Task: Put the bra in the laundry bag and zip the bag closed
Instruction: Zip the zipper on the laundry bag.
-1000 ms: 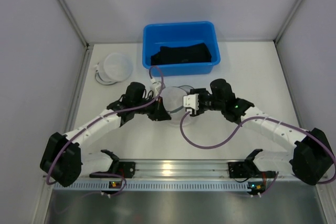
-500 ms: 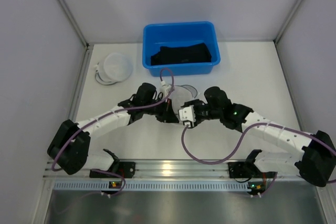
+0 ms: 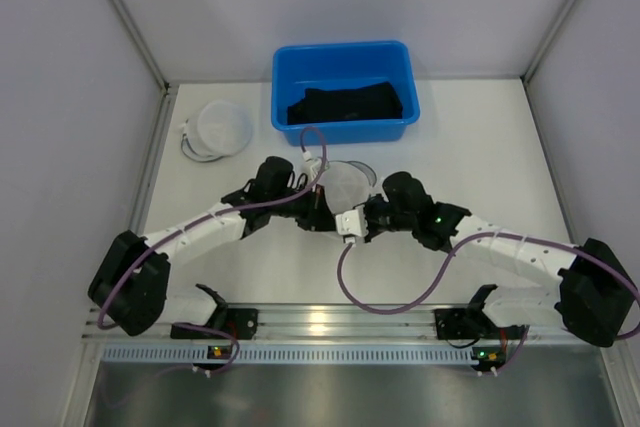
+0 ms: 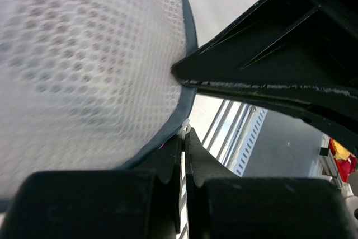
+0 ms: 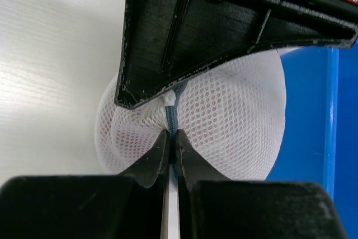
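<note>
My right gripper (image 5: 172,138) is clenched on the blue zipper band (image 5: 172,117) of the white mesh laundry bag (image 5: 235,121). The small white pull (image 5: 169,99) sits just ahead of its fingertips. My left gripper (image 4: 183,138) is also clenched, pinching the rim of the same bag from the opposite side, so the two grippers nearly touch each other over the seam.

A dark garment (image 3: 350,104), which I take to be the bra, lies in the blue bin (image 3: 340,50) beyond both grippers. The mesh shows only white, so I judge that the bag holds nothing yet and that the present step is to open the zipper.

To do this well, I think one gripper must keep the band tight while the other draws along the seam, slowly and in the line of the zipper. A sideways pull can only fold the soft mesh. Whether the right fingers hold the pull itself or only the band beside it, I cannot tell.

The table (image 3: 470,147) is smooth and white, so the light bag can slide easily. There is little room between the grippers. A second round white pouch (image 3: 222,127) lies well apart, to the far left of my left gripper.
</note>
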You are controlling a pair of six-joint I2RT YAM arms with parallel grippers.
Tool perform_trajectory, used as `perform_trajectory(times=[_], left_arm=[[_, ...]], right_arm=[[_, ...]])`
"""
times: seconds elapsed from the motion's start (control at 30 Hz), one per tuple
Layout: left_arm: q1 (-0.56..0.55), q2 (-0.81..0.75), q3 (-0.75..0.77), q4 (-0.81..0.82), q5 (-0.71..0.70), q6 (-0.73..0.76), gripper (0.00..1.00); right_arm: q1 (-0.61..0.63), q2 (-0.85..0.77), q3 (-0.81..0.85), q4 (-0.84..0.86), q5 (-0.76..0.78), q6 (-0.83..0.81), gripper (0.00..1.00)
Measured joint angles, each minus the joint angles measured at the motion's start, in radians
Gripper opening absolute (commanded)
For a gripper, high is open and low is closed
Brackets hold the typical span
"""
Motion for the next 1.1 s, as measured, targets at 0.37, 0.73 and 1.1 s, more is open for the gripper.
perform_trajectory(times=[0.37,0.73,1.1], left_arm=[[0.201,-0.104,-0.045,-0.123,0.025,0.146,0.0],[0.11,-0.072,-0.03,-0.128,0.052,0.13,0.0],[0.025,0.011,0.021,-0.061,0.05,0.034,0.0]], right_arm=[[-0.086,-0.063,-0.053,0.027,-0.007,-0.06,0.02],[-0.131,-0.055,0.044,-0.041,-0.031,-0.055,0.64],[-0.012,-0.049,0.047,-0.097,-0.072,-0.052,0.46]])
